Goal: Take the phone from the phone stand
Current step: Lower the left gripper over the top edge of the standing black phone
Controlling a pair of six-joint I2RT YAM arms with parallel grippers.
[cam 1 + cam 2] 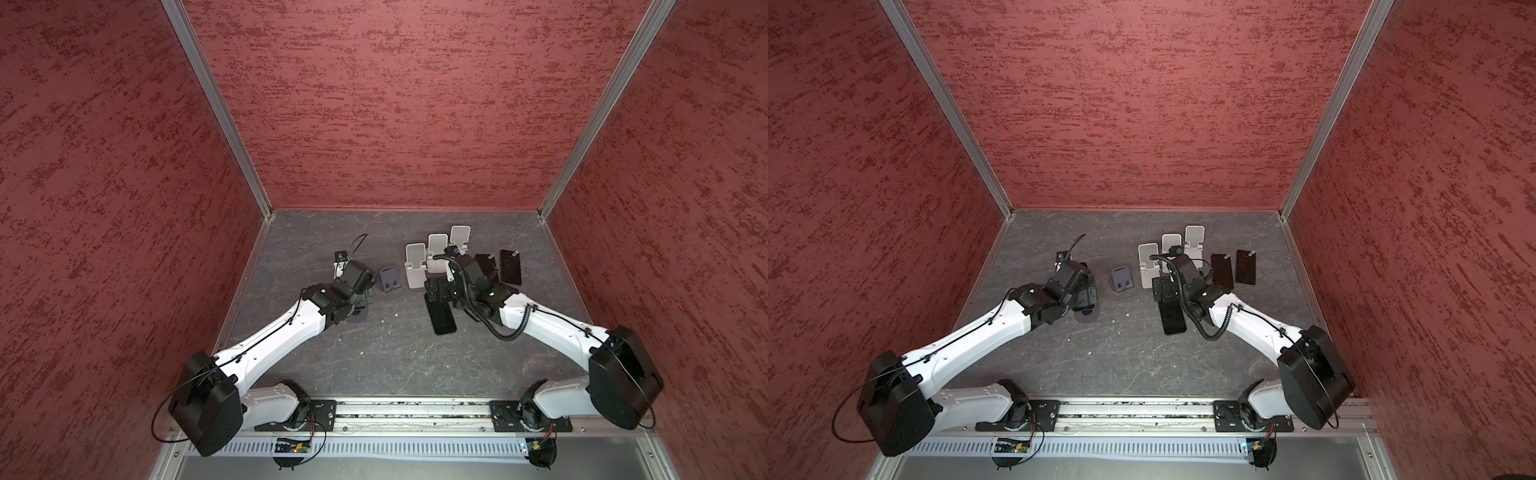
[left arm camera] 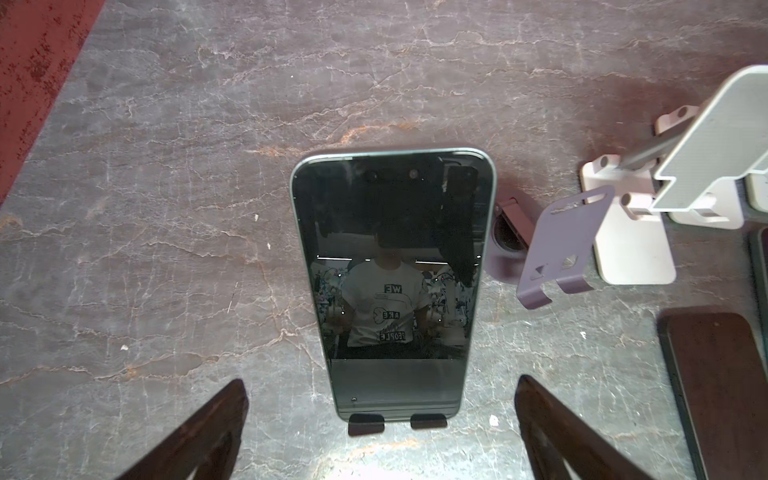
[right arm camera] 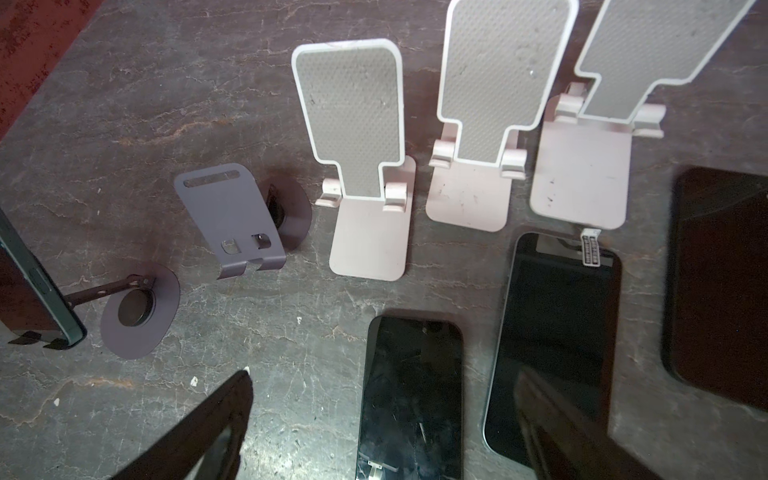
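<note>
Both open, holding nothing: left gripper (image 2: 381, 380) flanks the phone (image 2: 392, 270) propped on its phone stand (image 3: 137, 316), right gripper (image 3: 386, 378) hovers over loose phones (image 3: 411, 395).

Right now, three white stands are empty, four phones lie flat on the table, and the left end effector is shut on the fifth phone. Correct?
No: the left end effector is open, jaws clear of the fifth phone, as the left wrist view shows. The white stands are empty and four phones lie flat on the table.
</note>
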